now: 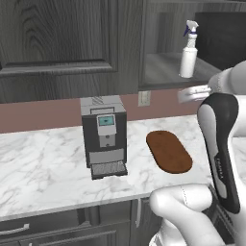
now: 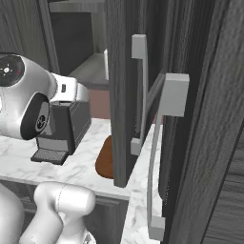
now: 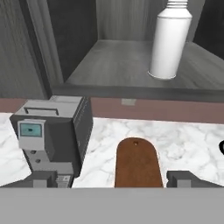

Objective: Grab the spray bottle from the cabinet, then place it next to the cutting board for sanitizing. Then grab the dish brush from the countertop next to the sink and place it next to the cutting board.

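Left base view: spray bottle (image 1: 188, 50) stands upright on the open cabinet's (image 1: 163, 72) inner shelf, at 1 o'clock from the cutting board (image 1: 168, 151), which lies flat on the countertop (image 1: 48, 163). Coffee machine (image 1: 104, 136) sits at 9 o'clock of the board, near but apart. Arm rises lower right, its hand end blurred just below the shelf edge; jaws not readable here.

Right base view: cabinet door with pale handle (image 2: 139, 93) blocks most of the scene; board edge (image 2: 105, 162) peeks out beside the coffee machine (image 2: 64, 128).

Hand view: gripper (image 3: 112, 178) empty, fingertips (image 3: 43, 178) spread wide at the bottom edge, nothing between them. Bottle body (image 3: 168, 41) at 1 o'clock, up on the shelf, well apart from the tips. Board (image 3: 136, 162) at 6 o'clock.

Step in hand, as I judge it: reach for the bottle. Do it well by raising the hand above the shelf lip, shifting toward 1 o'clock to centre the bottle between the tips, keeping the jaws wide, going in level and closing on the mid-body so it doesn't tip.
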Controlling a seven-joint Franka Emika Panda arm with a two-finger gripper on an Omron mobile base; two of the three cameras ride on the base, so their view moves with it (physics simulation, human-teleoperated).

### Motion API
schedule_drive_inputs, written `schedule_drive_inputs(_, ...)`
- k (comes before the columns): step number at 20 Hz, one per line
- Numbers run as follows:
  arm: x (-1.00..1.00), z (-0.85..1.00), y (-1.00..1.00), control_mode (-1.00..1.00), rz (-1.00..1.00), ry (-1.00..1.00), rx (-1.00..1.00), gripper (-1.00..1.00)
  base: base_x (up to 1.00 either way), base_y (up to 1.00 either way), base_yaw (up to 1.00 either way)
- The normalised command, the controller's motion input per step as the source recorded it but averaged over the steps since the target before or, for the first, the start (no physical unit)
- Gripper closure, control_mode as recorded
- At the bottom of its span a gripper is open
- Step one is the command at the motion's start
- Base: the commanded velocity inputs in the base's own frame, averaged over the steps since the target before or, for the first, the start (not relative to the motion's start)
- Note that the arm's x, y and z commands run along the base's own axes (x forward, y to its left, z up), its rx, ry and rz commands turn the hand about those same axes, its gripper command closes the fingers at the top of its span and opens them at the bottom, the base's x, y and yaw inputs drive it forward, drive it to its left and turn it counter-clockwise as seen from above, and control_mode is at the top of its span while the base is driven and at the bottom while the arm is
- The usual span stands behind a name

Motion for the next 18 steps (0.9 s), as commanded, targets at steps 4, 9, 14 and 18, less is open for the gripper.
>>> schedule_drive_inputs(4,-0.31,0.56,-0.14,-1.00,-0.01,-0.14,0.00,-1.00,0.00,0.00,0.00)
schedule_drive_inputs(9,-0.23,0.55,-0.14,-1.00,-0.04,-0.20,0.00,-1.00,0.00,0.00,0.00)
schedule_drive_inputs(14,-0.16,0.49,-0.13,-1.00,-0.05,-0.25,0.00,-1.00,0.00,0.00,0.00)
schedule_drive_inputs(18,-0.02,0.32,-0.22,-1.00,-0.05,-0.21,0.00,-1.00,0.00,0.00,0.00)
